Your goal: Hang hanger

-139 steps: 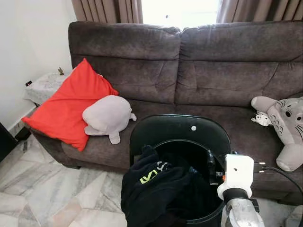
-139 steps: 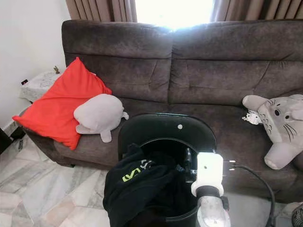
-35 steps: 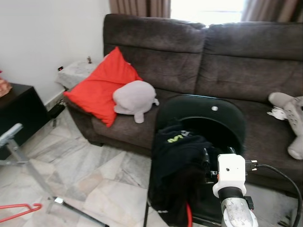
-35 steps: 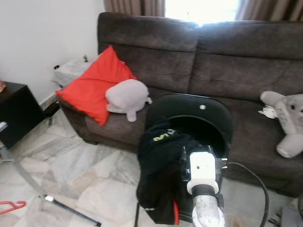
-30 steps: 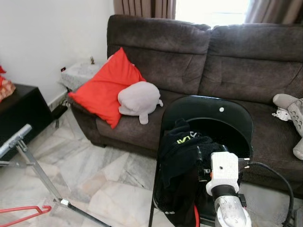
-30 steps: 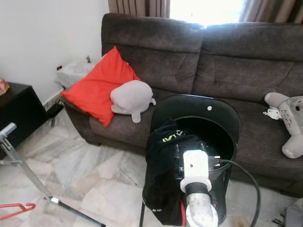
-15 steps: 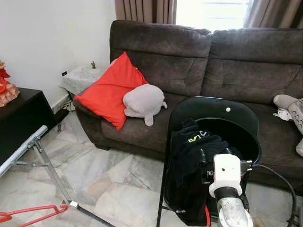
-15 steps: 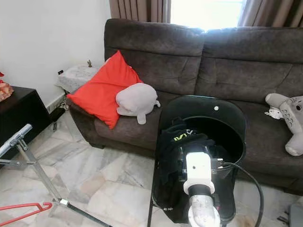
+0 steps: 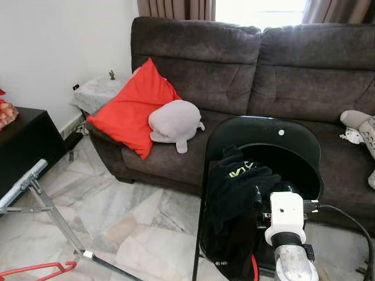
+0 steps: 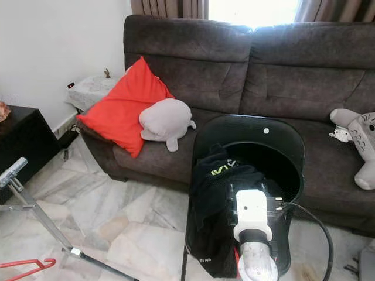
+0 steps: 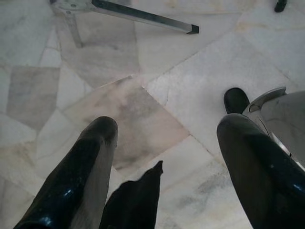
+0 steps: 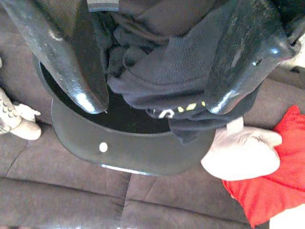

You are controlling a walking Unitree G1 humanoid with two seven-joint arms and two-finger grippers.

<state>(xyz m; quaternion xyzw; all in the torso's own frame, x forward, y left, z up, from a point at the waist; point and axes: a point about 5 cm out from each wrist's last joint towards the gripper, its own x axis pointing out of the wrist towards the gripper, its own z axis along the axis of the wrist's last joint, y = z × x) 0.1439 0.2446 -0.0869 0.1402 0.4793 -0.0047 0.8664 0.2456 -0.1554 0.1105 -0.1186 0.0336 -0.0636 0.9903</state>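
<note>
Nearest the camera, the right gripper (image 12: 152, 95) is seen raised at the rim of the black chair (image 9: 263, 140), with its fingers (image 12: 76, 71) spread apart around a dark garment (image 9: 240, 187) bearing yellow-green lettering; whether the cloth is actually pinched cannot be told from these views. The garment is draped over the chair's front edge, and a strip of red is visible at its lower hem. The left gripper (image 11: 162, 157) is held low over the marble floor (image 9: 135, 222), its fingers parted with a dark, cloth-like piece between them.

Low at the left, a red hanger (image 9: 41, 270) is seen above the floor near a silver metal rack (image 9: 35, 193), not yet hung. Compared with half a second ago, the hanger and rack are found lower and further toward the frame's corner, which is accounted for by a shift of the camera; the garment's place on the chair is unchanged.

Further back, a red cushion (image 9: 137, 111) and a grey plush (image 9: 174, 122) are rested on the brown sofa (image 9: 246, 76), touching each other. A second grey plush (image 10: 357, 143) is seen at the sofa's right end, and a black cabinet (image 9: 23, 146) stands against the left wall.
</note>
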